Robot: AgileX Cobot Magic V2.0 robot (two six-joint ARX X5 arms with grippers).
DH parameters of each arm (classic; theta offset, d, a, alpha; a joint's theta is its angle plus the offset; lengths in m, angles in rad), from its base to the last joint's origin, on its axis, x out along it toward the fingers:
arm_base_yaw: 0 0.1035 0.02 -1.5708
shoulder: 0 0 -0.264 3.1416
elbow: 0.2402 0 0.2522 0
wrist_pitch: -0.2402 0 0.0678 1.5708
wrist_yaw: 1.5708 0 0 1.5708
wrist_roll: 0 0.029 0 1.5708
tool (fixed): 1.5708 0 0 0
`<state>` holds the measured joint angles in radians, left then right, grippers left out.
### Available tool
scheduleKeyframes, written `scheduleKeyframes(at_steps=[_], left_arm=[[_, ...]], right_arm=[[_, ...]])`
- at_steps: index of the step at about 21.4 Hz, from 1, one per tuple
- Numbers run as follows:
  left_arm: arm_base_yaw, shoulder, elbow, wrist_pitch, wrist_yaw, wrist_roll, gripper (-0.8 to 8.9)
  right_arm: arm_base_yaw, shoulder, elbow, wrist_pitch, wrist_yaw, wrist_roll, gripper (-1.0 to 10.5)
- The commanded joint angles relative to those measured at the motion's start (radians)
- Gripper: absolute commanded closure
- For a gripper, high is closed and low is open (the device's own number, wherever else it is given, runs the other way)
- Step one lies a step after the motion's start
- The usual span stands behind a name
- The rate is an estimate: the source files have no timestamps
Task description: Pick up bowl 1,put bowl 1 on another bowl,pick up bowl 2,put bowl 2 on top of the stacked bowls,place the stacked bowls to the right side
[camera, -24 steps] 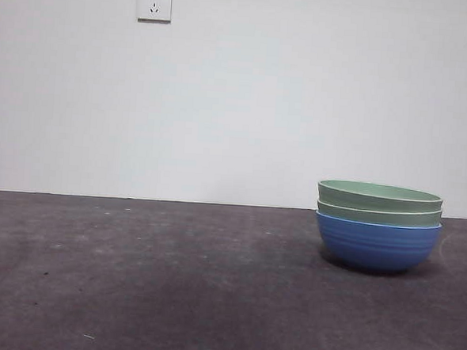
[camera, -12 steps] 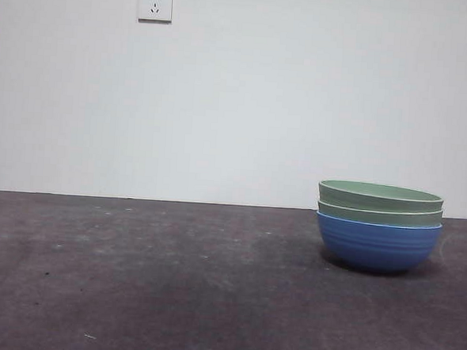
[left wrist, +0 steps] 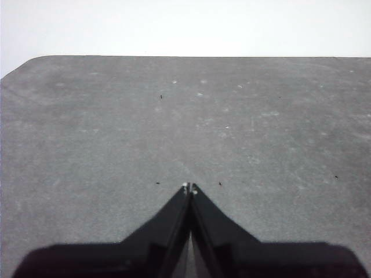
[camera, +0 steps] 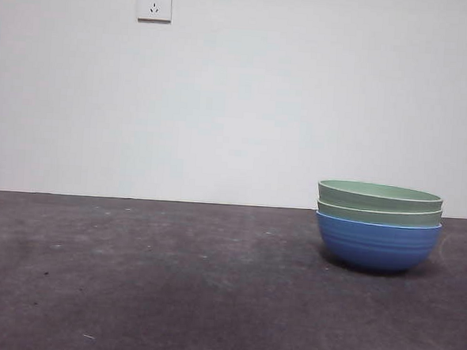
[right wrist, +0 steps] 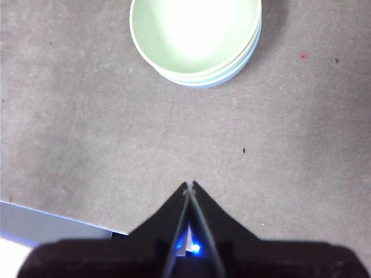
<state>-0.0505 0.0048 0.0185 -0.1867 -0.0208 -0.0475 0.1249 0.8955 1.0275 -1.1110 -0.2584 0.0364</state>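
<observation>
**Stack placed, arms clear**

With both claws pressed together and empty, right claw (right wrist: pixel 189 184) hangs well back from the stacked bowls (camera: pixel 378 225); left claw (left wrist: pixel 189 186) sees only bare desk (camera: pixel 171 282). 3 bowls sit nested at desk's right. Judgement: task looks done, so hold off and don't nudge the stack.

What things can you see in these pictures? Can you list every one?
Blue bowl: one, blue with a pale rim, bottom of the stack, on the table toward the right in the front view.
Green bowls: two, pale green, nested in the blue bowl, one inside the other.
Table: one, dark grey and speckled, under the stack.
Wall: one, white, behind the table.
Wall sockets: two, white, high on the wall, one at the right edge.
Left gripper: one, black, fingers closed, above bare table, holding nothing.
Right gripper: one, black, fingers closed, apart from the stack, holding nothing.
</observation>
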Motion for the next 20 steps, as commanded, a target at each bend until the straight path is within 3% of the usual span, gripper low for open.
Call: scheduleKeyframes(at_steps=[1, 7, 9, 12, 15, 20], left_arm=[[0.004, -0.002, -0.013, 0.002, -0.003, -0.009, 8.17], [0.004, -0.002, -0.013, 0.002, -0.003, -0.009, 8.17], [0.004, -0.002, -0.013, 0.002, -0.003, -0.009, 8.17], [0.004, -0.002, -0.013, 0.002, -0.003, -0.009, 8.17], [0.004, -0.002, -0.013, 0.002, -0.003, -0.009, 8.17], [0.004, -0.002, -0.013, 0.002, -0.003, -0.009, 8.17]], right_arm=[[0.001, 0.000, -0.005, 0.003, 0.003, -0.008, 9.4], [-0.015, -0.036, -0.005, 0.010, 0.028, -0.021, 9.4], [-0.022, -0.112, -0.006, 0.093, 0.093, -0.030, 9.4], [-0.038, -0.270, -0.026, 0.279, 0.094, -0.019, 9.4], [-0.076, -0.431, -0.152, 0.449, 0.097, -0.018, 9.4], [-0.119, -0.668, -0.536, 0.798, 0.108, 0.040, 9.4]])
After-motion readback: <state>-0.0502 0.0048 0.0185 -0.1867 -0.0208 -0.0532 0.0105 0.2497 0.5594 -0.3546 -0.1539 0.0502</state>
